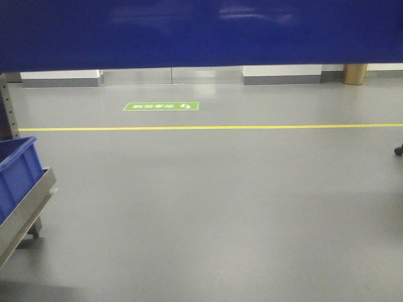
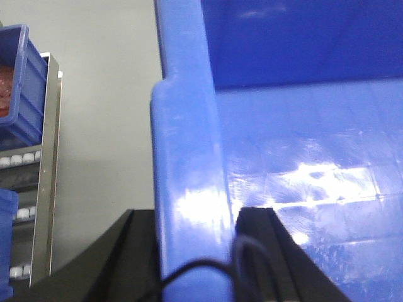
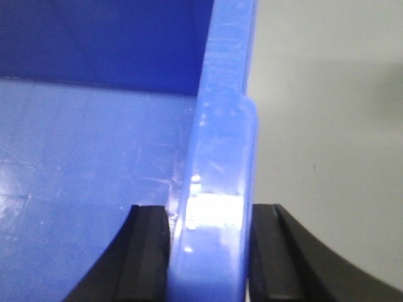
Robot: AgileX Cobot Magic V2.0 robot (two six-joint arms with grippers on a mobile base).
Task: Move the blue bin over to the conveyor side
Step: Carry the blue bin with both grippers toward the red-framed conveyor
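Observation:
The blue bin [image 1: 201, 31] is held up off the floor and its dark blue wall fills the top of the front view. My left gripper [image 2: 196, 217] is shut on the bin's left rim [image 2: 189, 157], one black finger [image 2: 135, 251] outside and one inside. My right gripper [image 3: 211, 217] is shut on the bin's right rim [image 3: 220, 157] in the same way. The bin's glossy inside floor shows in both wrist views. No conveyor belt is in view.
Grey floor with a yellow line [image 1: 208, 128] and a green floor sign [image 1: 161, 106] lies ahead. A smaller blue bin [image 1: 16, 173] sits on a metal rack at the left, which also shows in the left wrist view [image 2: 44, 170]. A wall base runs along the back.

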